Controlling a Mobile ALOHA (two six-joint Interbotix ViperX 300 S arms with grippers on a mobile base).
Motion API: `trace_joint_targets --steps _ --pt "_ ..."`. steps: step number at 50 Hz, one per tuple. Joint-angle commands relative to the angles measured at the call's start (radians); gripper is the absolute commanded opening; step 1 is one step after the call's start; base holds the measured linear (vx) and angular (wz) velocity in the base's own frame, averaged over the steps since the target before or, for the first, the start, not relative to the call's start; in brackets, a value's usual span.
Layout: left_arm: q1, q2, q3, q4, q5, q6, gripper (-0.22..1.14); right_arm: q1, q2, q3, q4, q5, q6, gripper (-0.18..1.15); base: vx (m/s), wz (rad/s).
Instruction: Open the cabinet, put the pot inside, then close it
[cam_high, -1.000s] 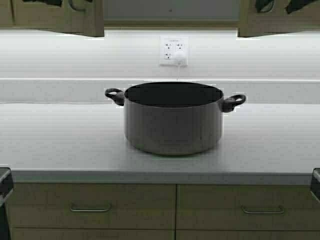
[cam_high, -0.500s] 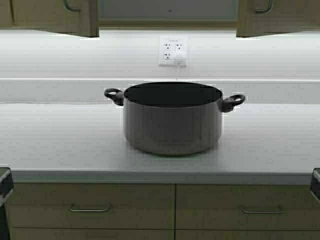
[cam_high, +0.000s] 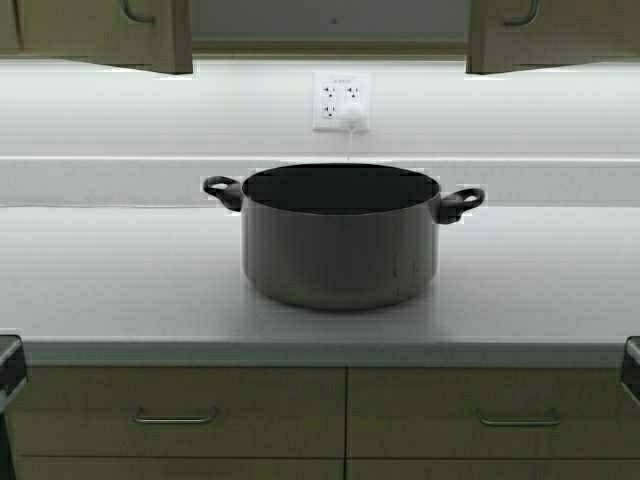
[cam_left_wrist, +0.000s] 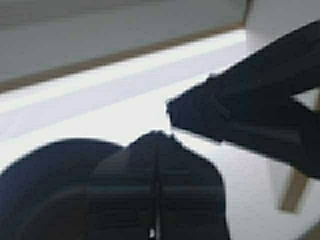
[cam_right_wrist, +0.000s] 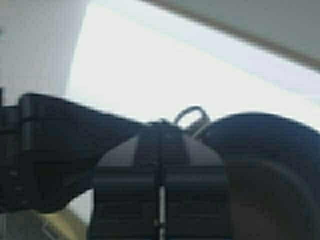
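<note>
item: pot (cam_high: 340, 240), dark grey, lidless, upright at the middle of the surface (cam_high: 110, 280), both loop handles free.
step: opening stage, judged done; upper cabinet doors (cam_high: 95, 30) appear open.
left gripper (cam_left_wrist: 156, 137): fingers pressed together, holding nothing, raised near the cabinet underside.
right gripper (cam_right_wrist: 161, 125): fingers likewise together and empty, a pot handle (cam_right_wrist: 191, 116) just past the tip.
next move: part the fingers, grip the pot handles, lift.
room: pale kitchen worktop, lit backsplash, wall outlet (cam_high: 342, 101) behind the pot, drawers (cam_high: 175, 415) below.
</note>
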Motion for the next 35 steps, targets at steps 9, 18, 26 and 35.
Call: trace_joint_targets --steps 9,18,26,35 --pt "0.106 0.084 -0.138 0.003 -0.031 -0.005 0.03 -0.006 0.156 -0.175 -0.011 -0.049 -0.003 0.06 0.00 0.00" --pt "0.181 0.077 -0.121 0.003 -0.029 -0.003 0.03 -0.071 0.175 -0.167 -0.011 -0.052 -0.002 0.06 0.00 0.00" --pt "0.225 0.028 -0.063 0.003 -0.029 -0.005 0.03 -0.146 0.130 -0.106 -0.011 -0.051 -0.002 0.06 -0.01 -0.02" --pt "0.267 -0.044 0.009 0.003 -0.029 -0.003 0.03 -0.239 0.052 -0.021 -0.012 -0.048 -0.003 0.06 -0.01 -0.03"
